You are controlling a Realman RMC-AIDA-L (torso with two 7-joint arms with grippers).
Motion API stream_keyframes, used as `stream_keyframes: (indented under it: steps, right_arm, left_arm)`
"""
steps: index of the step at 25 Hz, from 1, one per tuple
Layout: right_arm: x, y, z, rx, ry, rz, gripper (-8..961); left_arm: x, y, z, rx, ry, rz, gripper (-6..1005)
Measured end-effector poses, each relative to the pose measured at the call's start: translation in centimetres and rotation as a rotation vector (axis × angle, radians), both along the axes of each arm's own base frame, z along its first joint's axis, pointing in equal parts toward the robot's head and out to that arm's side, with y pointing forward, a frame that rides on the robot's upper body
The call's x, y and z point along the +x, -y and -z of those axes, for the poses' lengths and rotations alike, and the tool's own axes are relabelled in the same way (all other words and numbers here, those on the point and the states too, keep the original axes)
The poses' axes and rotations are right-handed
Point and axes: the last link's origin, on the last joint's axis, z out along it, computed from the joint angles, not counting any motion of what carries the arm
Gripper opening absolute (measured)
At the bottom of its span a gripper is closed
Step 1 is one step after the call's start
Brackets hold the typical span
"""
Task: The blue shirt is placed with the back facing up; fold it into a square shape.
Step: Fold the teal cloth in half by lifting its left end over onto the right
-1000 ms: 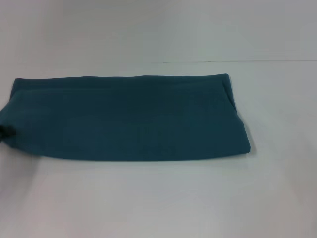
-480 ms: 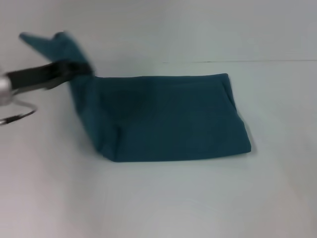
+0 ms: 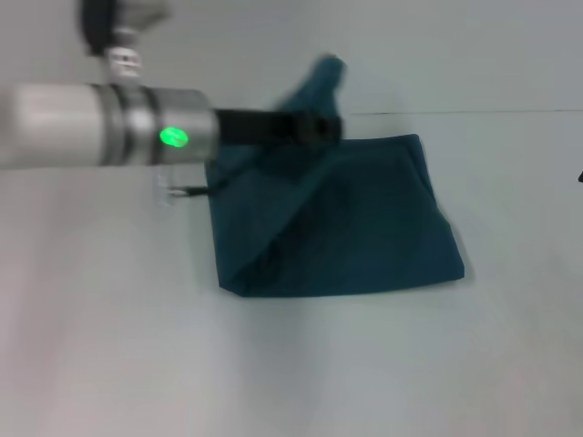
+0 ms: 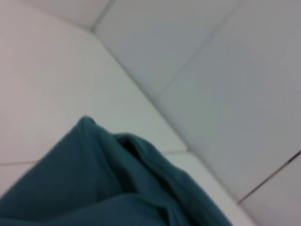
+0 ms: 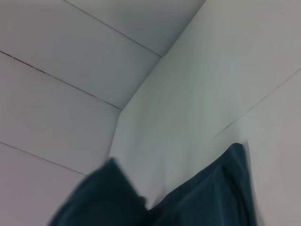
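Observation:
The blue shirt (image 3: 364,228) lies folded as a band on the white table (image 3: 291,373). Its left end is lifted and carried rightward over the rest. My left gripper (image 3: 323,127) is shut on that raised end, above the band's middle near its far edge, with a tuft of fabric sticking up past it. The left wrist view shows the bunched shirt (image 4: 99,188) close up. The right wrist view shows the shirt (image 5: 211,197) low in frame, with the raised end beside it. A dark sliver (image 3: 580,177) at the head view's right edge could be my right arm.
My left arm's silver forearm (image 3: 100,127), with a green light on it, reaches in from the left above the table. A pale wall (image 3: 410,55) stands behind the table's far edge. Bare white tabletop surrounds the shirt on all sides.
My left gripper has lifted the shirt's left end off the table and swept it up and to the right. The flat band is now about half as long.

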Motion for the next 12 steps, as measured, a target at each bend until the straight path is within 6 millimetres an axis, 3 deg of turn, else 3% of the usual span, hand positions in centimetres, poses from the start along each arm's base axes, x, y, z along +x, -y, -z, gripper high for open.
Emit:
stream_keyframes:
  steps: [6,12]
  right_arm:
    - [0.0,0.0,0.2,-0.003,-0.003,0.004,813]
    - [0.2,0.1,0.3,-0.006,-0.004,0.009,811]
  left_arm:
    - [1.0,0.5,5.6,-0.049,-0.191,0.075,40]
    - [1.0,1.8,7.5,-0.100,-0.282,0.159,43]
